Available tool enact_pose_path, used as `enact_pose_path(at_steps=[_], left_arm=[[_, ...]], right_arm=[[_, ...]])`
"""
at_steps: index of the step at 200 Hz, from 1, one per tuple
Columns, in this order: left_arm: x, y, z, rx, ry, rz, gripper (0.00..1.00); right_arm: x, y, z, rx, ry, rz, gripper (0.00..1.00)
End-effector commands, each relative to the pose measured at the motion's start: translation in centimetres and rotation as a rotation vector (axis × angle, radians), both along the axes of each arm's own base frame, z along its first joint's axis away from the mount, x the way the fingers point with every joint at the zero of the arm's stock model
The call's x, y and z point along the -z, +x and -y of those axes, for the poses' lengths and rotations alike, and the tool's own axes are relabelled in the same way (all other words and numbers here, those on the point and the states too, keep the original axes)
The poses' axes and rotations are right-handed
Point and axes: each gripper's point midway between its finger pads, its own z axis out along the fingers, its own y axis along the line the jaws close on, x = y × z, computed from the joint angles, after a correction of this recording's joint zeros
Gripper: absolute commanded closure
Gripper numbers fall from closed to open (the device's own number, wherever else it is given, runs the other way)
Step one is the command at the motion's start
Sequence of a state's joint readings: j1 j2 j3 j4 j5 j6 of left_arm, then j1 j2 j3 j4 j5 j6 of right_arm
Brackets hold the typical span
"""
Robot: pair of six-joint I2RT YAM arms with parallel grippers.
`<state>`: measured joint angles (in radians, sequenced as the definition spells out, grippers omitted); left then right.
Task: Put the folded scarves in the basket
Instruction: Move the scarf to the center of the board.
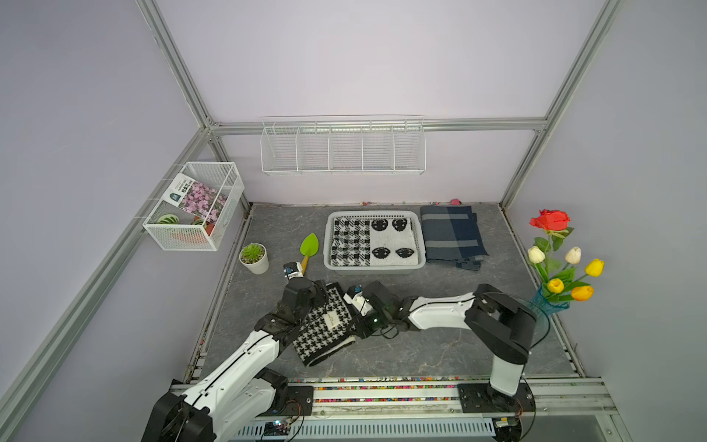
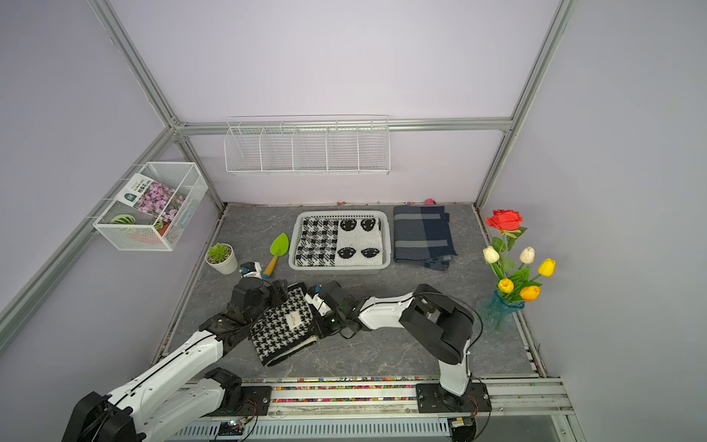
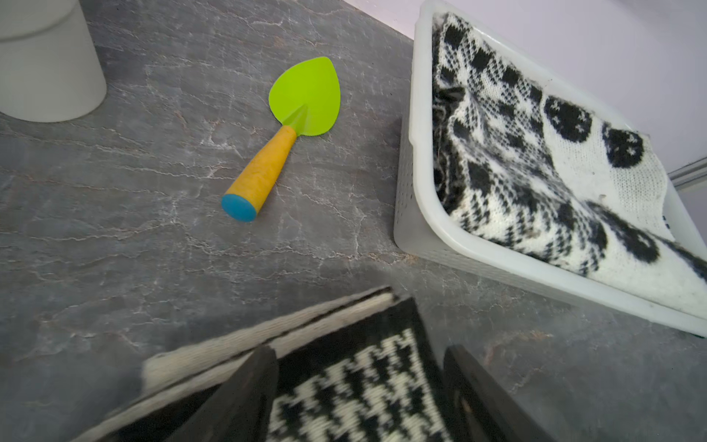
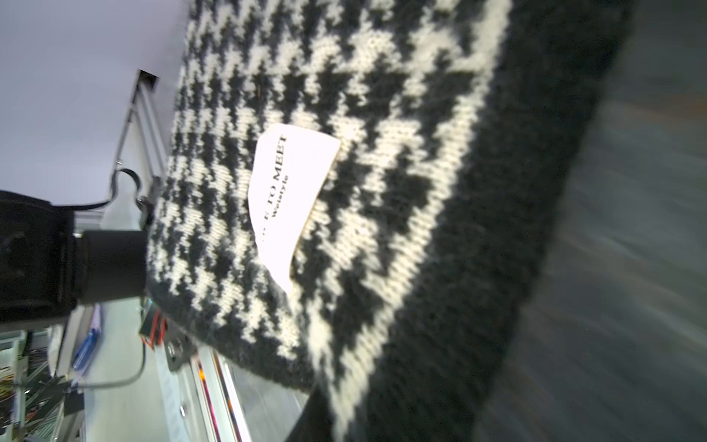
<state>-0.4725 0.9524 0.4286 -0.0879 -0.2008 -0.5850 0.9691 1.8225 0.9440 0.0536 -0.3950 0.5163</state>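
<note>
Here we see the folded houndstooth scarf [image 1: 325, 325] lying on the bench [image 1: 440, 344] near the white basket [image 1: 375, 269], outside it, our left claw [image 3: 361, 352] spread over one corner and our right claw [image 1: 356, 321] pinching its edge.

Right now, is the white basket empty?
No, the basket holds a folded black-and-white knitted cloth that nearly fills it.

Folded scarf [image 1: 325, 325]: black-and-white houndstooth is shown, bordered in black.
Label [image 1: 332, 319]: white, printed with black lettering.
Basket [image 1: 375, 268]: white plastic is seen.
Scarf in basket [image 1: 390, 241]: houndstooth is shown on one half, black rounds on white on the other.
Far scarf [image 1: 451, 237]: navy is crossed by grey stripes.
Trowel [image 1: 309, 245]: green blade, yellow handle, blue cap.
Table [image 1: 421, 352]: grey, veined like marble.
</note>
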Motion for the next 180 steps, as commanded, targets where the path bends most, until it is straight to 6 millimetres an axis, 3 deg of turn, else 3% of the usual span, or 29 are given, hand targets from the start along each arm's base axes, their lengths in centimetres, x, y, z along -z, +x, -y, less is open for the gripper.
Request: enact_pose_path(at_steps=[1, 38, 51, 81, 119, 146, 180], left_arm=[[-0.6, 0.2, 1.2, 0.061, -0.004, 0.002, 0.28], [-0.2, 0.0, 3.0, 0.168, -0.021, -0.012, 0.28], [0.1, -0.1, 3.7, 0.205, -0.028, -0.019, 0.28], [0.7, 0.2, 4.4, 0.236, -0.031, -0.044, 0.29], [2.1, 0.4, 4.9, 0.257, -0.023, -0.08, 0.33], [3.2, 0.5, 5.5, 0.275, -0.032, -0.125, 0.37], [4.2, 0.1, 5.8, 0.272, -0.052, -0.173, 0.44]], right_arm=[[1.3, -0.6, 6.0, -0.032, -0.208, 0.012, 0.8], [1.2, 2.5, 11.6, 0.066, -0.289, 0.065, 0.66], [0.5, 2.9, 11.8, 0.073, -0.284, 0.096, 0.57], [-2.2, 2.8, 11.3, 0.099, -0.188, 0.14, 0.54], [-6.1, 1.9, 13.0, 0.136, -0.223, 0.32, 0.46], [-7.8, 0.7, 11.5, 0.112, -0.147, 0.344, 0.44], [-7.8, -1.2, 5.9, 0.004, -0.001, 0.228, 0.44]])
